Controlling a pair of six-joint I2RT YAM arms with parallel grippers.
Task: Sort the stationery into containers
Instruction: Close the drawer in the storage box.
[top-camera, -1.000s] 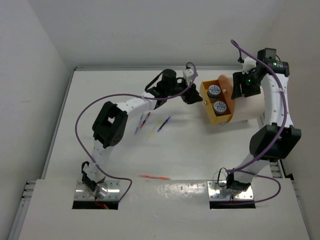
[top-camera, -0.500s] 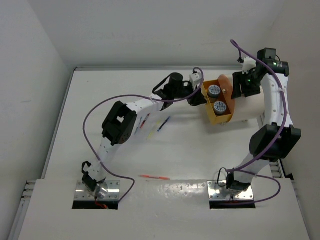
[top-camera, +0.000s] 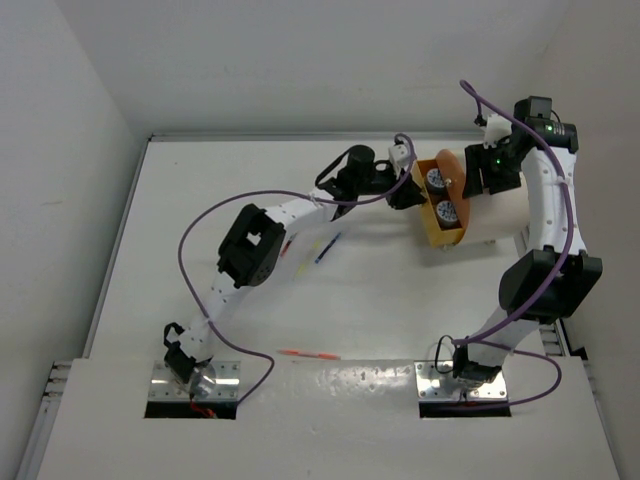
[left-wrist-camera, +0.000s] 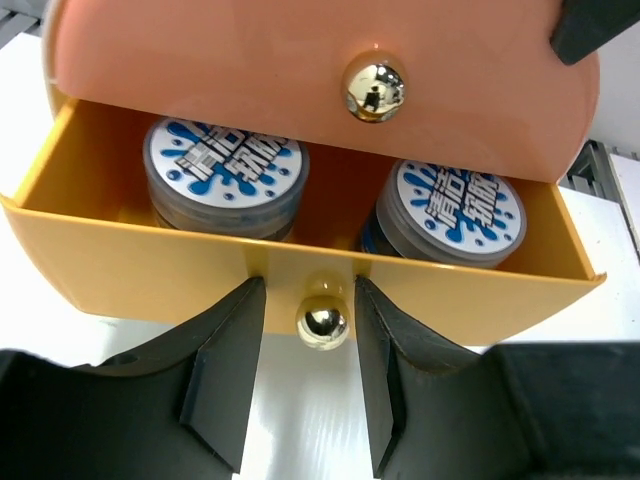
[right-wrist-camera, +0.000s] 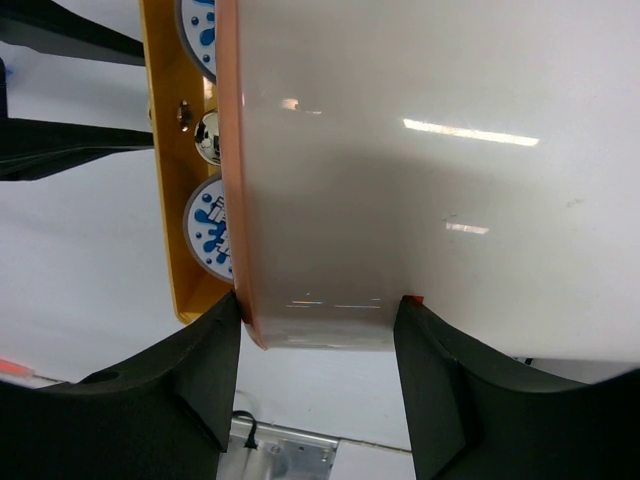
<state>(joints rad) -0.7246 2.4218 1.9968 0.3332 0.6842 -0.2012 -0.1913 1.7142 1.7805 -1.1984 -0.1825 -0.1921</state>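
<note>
The stationery is split between two places. Two blue-and-white cylinders (left-wrist-camera: 222, 165) (left-wrist-camera: 450, 205) sit side by side in the orange drawer (left-wrist-camera: 120, 270), which is slid out of the cream drum (top-camera: 500, 215). The pens lie loose on the table (top-camera: 200, 180), well apart from both grippers: a blue pen (top-camera: 327, 248), a yellow pen (top-camera: 317, 244) and a red pen (top-camera: 291, 240) together under the left arm, and an orange-red pen (top-camera: 308, 354) alone near the front edge.

The left gripper (left-wrist-camera: 308, 290) faces the drawer's front wall. Its fingers (left-wrist-camera: 225, 370) are spread to either side of the small shiny drawer knob (left-wrist-camera: 322, 324), with a gap showing on each side, so nothing is pinched. The cylinders lie just beyond the fingertips, behind that wall. Above them is the round orange disc (left-wrist-camera: 300, 70) with its own knob (left-wrist-camera: 374, 87).

The right gripper (right-wrist-camera: 317, 300) straddles the drum's front end. One of its fingers (right-wrist-camera: 190, 380) is against the disc's rim and the other against the cream wall, clamping the drum.
</note>
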